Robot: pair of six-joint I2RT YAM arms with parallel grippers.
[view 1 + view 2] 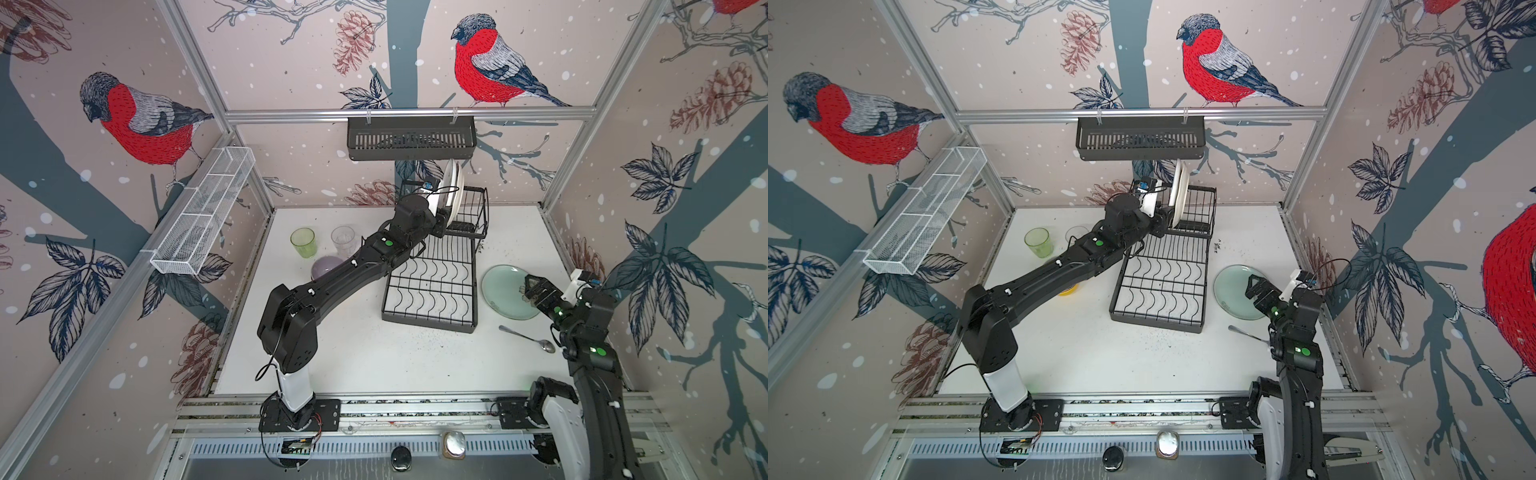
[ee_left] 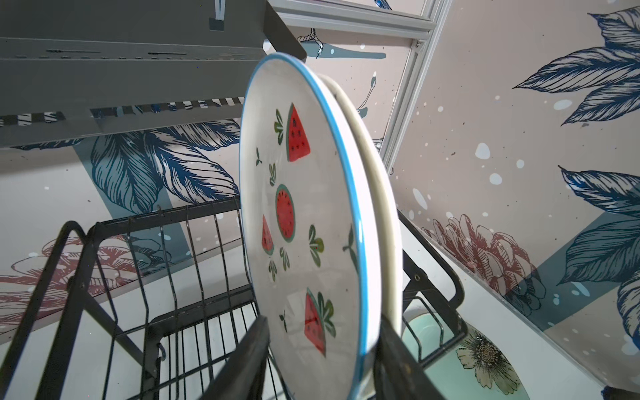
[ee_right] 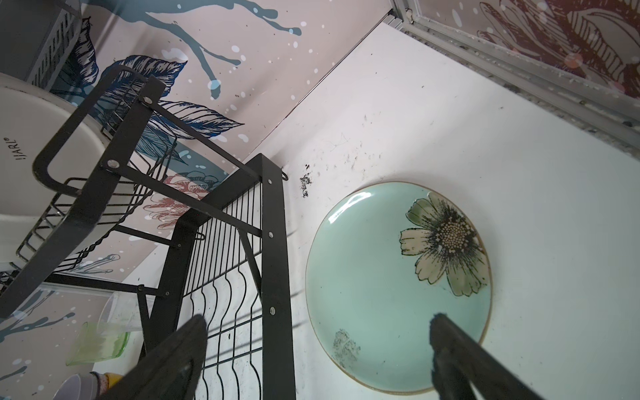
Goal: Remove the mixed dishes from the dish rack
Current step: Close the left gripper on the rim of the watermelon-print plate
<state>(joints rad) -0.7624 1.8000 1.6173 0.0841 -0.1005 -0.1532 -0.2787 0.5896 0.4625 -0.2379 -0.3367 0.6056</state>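
Right hand (image 1: 525,287) hangs wide open and empty just over the glossy green plate (image 1: 503,286), which lies flat on the counter (image 1: 374,353) with a metal spoon (image 1: 528,337) nearer us. Black wire rack (image 1: 432,286) sits mid-counter. On its raised back tier, the left hand (image 2: 323,322) straddles the watermelon plate (image 2: 301,207) at its lower rim, half closed. Can't tell if it's gripping. White plate (image 2: 377,194) stands right behind, and a slatted basket (image 1: 411,137) hangs above.

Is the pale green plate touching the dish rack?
Apart. The right wrist view shows a strip of bare table between the pale green plate and the dish rack.
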